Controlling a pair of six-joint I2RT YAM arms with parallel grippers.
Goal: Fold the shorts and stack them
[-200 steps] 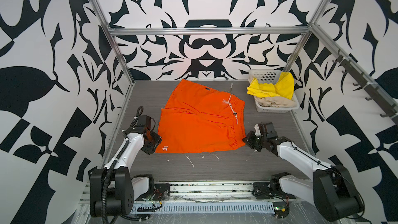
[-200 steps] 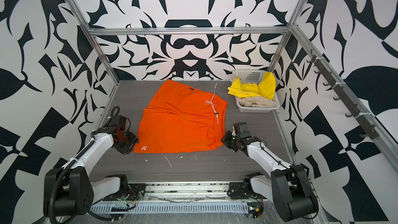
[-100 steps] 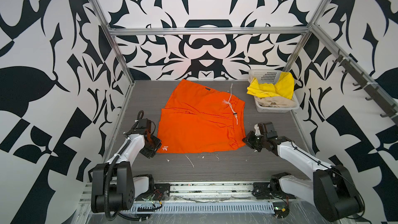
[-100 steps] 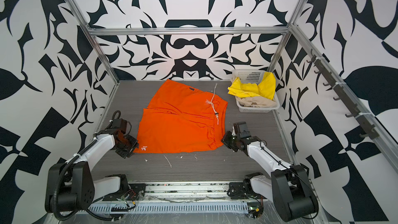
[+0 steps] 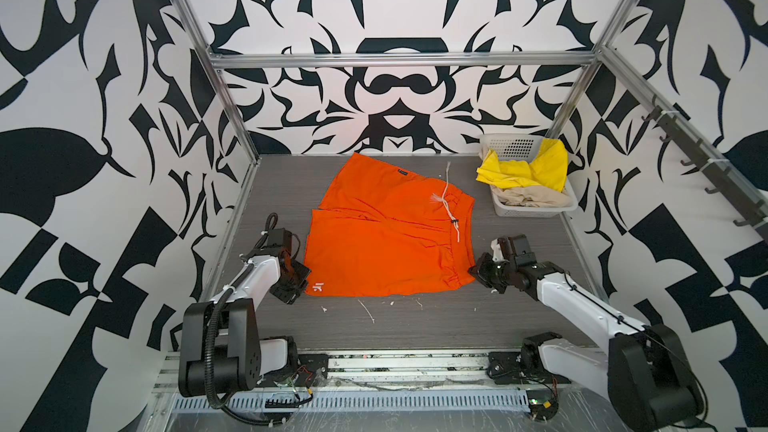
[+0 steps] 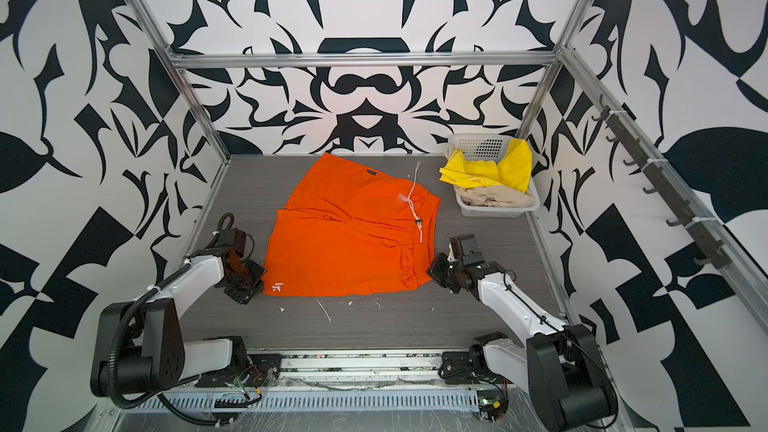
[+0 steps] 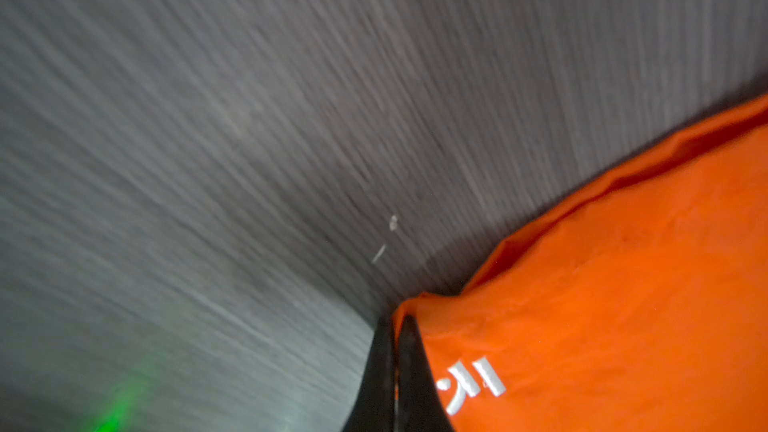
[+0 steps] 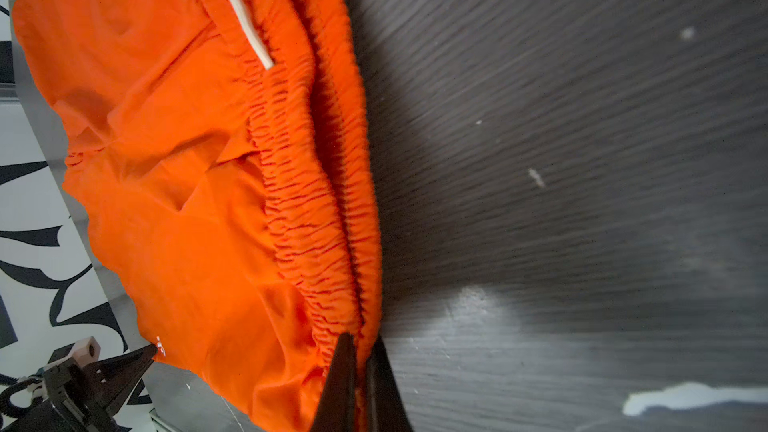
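Orange shorts [image 5: 386,243], smooth cloth, ruched waistband, flat on grey wood-grain worktop [image 5: 415,326]; left gripper [image 7: 399,326] pinches hem corner, right gripper [image 8: 362,344] pinches waistband end; beige shorts [image 5: 528,199] half-buried in perforated basket [image 5: 513,146].

**Top views:** bright, even, diffuse light, no hard glare. Shadows soft and short under both arms on worktop [image 5: 415,326]. Focus sharp throughout. Wide-angle lens: side walls [image 5: 83,160] stretched toward corners. Faint pinkish tint mid back wall [image 5: 399,81].

**Left wrist view:** heavy motion blur, worktop grain smeared to streaks. Green glow in one corner. Left end effector [image 7: 395,363] a dark, unfocused silhouette. Orange shorts [image 7: 623,305] soft, colour near-saturated.

**Right wrist view:** moderate blur on worktop w/ white glare patches. Waistband gathers fairly crisp. Right end effector [image 8: 361,376] dark, out of focus.
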